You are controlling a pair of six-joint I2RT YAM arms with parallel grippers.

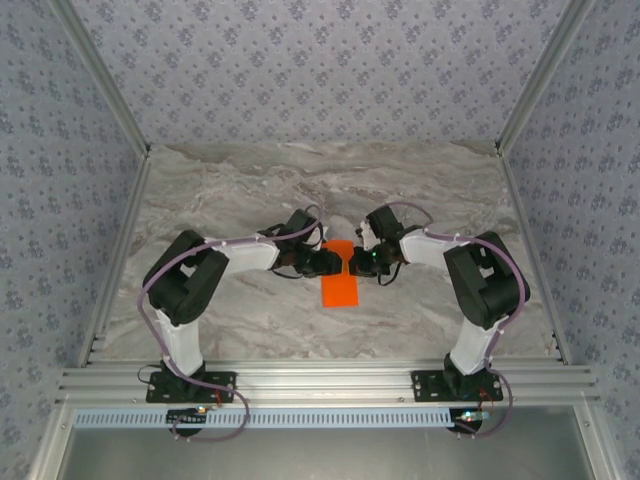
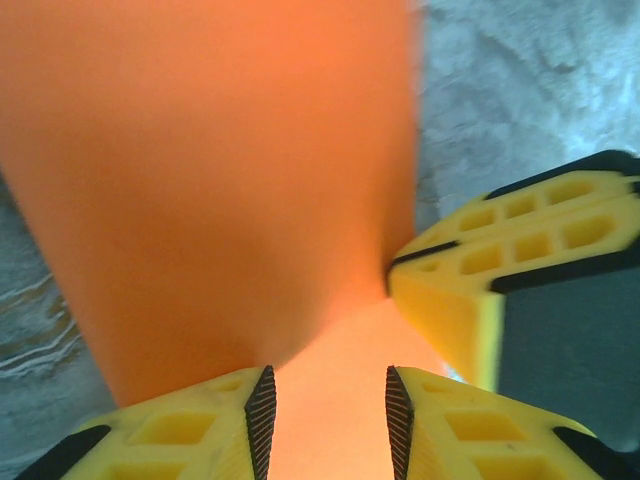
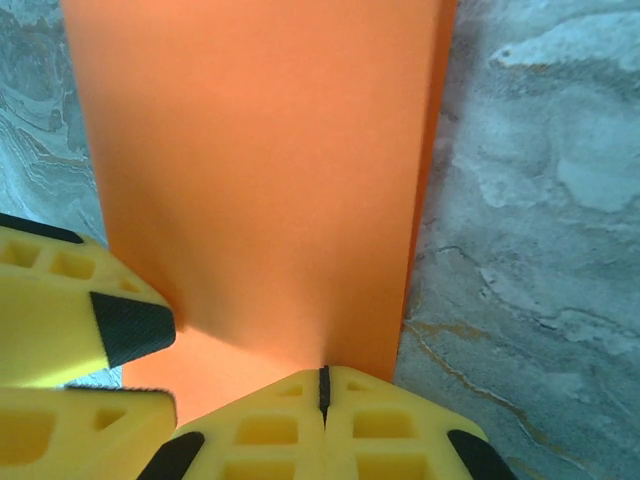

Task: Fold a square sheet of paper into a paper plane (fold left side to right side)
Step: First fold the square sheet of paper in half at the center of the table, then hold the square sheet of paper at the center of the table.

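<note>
Risk: crease sets crooked, or the strip drags

Square sheet of paper (image 1: 339,287): lies mid-table as a narrow orange strip, long axis running away from the arm bases, between the two grippers. The right wrist view shows a thin darker band along its right edge, so two layers lie one on the other, not quite flush.

Right gripper (image 3: 323,385): jaws clenched with no gap, tips set down partway along the strip. Cannot tell whether any paper is nipped between them.

Left gripper (image 2: 328,405): jaws apart, orange visible through the gap, nothing clearly grasped. A finger of the right gripper sits just beside it, touching the paper. The paper ahead looks bowed up, though that view is blurred.

Table (image 1: 230,190): smooth marbled top, probably little friction.

Judged hazards:
- Layers are offset, so pressing now would lock the mismatch into the crease.
- Bowed paper, flattened carelessly, could take a second, stray crease.
- Only one pinning point on a slick top, so a sideways stroke may pivot or slide the strip.
- Fingers are crowded close, and a small move could knock one against another.
</note>
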